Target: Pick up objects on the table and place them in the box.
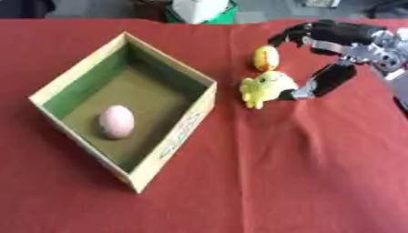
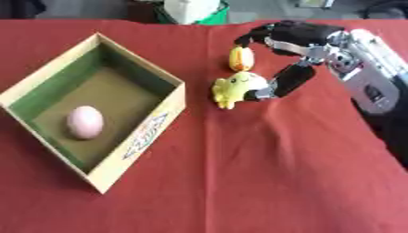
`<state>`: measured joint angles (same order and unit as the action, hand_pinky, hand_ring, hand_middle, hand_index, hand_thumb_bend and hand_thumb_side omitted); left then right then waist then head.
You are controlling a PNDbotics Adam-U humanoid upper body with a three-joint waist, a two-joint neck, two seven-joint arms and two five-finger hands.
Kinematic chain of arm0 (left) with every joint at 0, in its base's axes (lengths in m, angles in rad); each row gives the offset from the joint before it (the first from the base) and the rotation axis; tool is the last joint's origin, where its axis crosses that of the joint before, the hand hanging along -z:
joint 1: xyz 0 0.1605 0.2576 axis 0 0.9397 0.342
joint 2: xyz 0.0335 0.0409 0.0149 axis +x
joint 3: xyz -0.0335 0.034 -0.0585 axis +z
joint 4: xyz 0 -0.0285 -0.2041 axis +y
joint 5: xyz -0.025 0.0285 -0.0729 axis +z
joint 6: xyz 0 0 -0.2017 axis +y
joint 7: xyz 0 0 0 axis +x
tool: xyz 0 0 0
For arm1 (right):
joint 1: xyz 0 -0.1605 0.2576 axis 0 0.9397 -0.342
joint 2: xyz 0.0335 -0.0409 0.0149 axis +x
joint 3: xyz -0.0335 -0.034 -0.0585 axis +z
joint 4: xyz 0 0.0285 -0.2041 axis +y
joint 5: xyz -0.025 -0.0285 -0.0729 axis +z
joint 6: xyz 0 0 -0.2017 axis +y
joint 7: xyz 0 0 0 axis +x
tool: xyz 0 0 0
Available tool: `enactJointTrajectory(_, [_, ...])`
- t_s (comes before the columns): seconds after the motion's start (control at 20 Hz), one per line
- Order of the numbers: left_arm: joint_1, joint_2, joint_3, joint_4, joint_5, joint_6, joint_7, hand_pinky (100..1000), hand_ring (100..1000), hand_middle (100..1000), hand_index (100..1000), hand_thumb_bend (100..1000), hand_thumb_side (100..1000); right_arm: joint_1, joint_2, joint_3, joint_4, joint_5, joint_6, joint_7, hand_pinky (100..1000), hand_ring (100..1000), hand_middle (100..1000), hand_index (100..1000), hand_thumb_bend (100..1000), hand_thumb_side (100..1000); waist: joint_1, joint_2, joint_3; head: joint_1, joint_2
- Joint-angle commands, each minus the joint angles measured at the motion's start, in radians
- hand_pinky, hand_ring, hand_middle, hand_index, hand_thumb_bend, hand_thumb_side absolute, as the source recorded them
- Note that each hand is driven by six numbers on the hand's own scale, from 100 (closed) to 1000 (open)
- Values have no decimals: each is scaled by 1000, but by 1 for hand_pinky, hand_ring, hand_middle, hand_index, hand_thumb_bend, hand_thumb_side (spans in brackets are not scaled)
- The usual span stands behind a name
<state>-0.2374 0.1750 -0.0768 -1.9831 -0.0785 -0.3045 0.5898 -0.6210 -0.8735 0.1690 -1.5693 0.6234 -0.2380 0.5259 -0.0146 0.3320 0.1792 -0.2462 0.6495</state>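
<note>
Box (image 1: 56, 93) sits open on the red table (image 1: 303, 182), already holding a pink egg-shaped item (image 1: 116, 121) on its floor. Yellow plush toy (image 1: 267, 87) lies just right of the box, with a yellow-orange oval object (image 1: 265, 57) just behind it. Right hand (image 2: 299, 43) arches over both, fingers spread wide, thumb tip above the plush's right side, nothing gripped. Left hand absent from both views. Judged step: reach and grasp of the plush. Next move calls for closing the fingers round the plush, lifting clear, then carrying left over the box wall
</note>
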Motion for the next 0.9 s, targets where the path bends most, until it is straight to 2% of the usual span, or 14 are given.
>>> enactJointTrajectory(0.05, [-9,4,0,-17,2,-1,-4,708,581,655,761,100,908,-24,-12,2,38,35,-18,0,744,931,840,993,548,551,0,-13,2,-8,-10])
enactJointTrajectory(0.45, [-11,2,-1,-17,3,0,-5,708,581,656,761,100,909,-32,2,15,84,70,-46,-13,742,930,835,978,551,551,-1,-7,4,-8,-14])
enactJointTrajectory(0.5, [-12,2,-2,-17,3,-1,-5,709,581,656,761,100,909,-33,6,17,91,74,-44,-11,737,926,828,955,536,560,-2,-6,6,-9,-17])
enactJointTrajectory(0.9, [-17,-2,-4,-17,5,0,-8,709,582,657,761,100,911,-65,47,36,214,136,-64,-41,732,921,813,938,485,581,-5,-1,13,-8,-25])
